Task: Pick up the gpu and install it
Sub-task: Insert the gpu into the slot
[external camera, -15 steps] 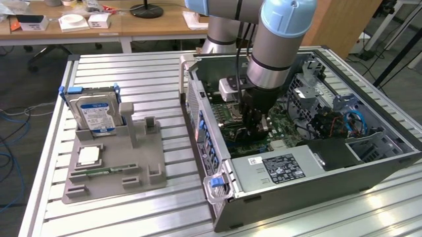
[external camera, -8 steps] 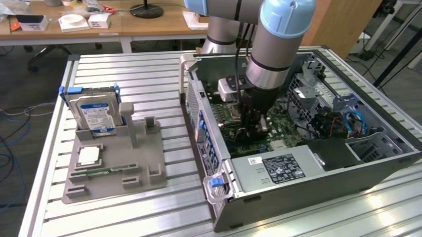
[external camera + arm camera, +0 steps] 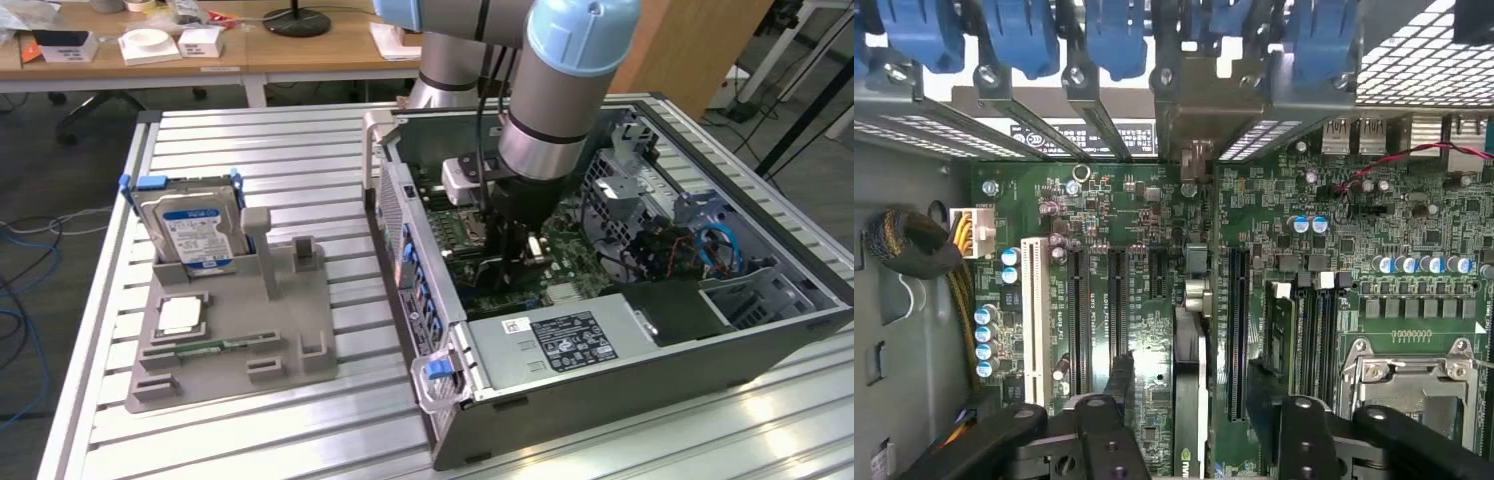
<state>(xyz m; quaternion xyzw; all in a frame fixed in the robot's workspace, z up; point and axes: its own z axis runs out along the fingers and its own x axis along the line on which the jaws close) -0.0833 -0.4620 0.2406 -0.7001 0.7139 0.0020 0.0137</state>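
While the grey-and-blue robot arm (image 3: 567, 90) reaches down into the open grey computer case (image 3: 667, 330), its black two-fingered gripper (image 3: 1189, 400) hangs over the green motherboard (image 3: 1154, 250) with its fingers (image 3: 1119, 385) spread wide, one on each side of the thin black gpu card (image 3: 1191, 390). The card stands on edge in a long black slot, its bracket end toward the blue-latched rear wall (image 3: 1104, 40) at twelve o'clock in the wrist view. I cannot tell whether the pads touch it.

It looks light and stiff but fragile; the bare top edge seems the safest hold. Room is tight: neighbouring slots lie just beside it at nine and three o'clock, and cables crowd the case wall.
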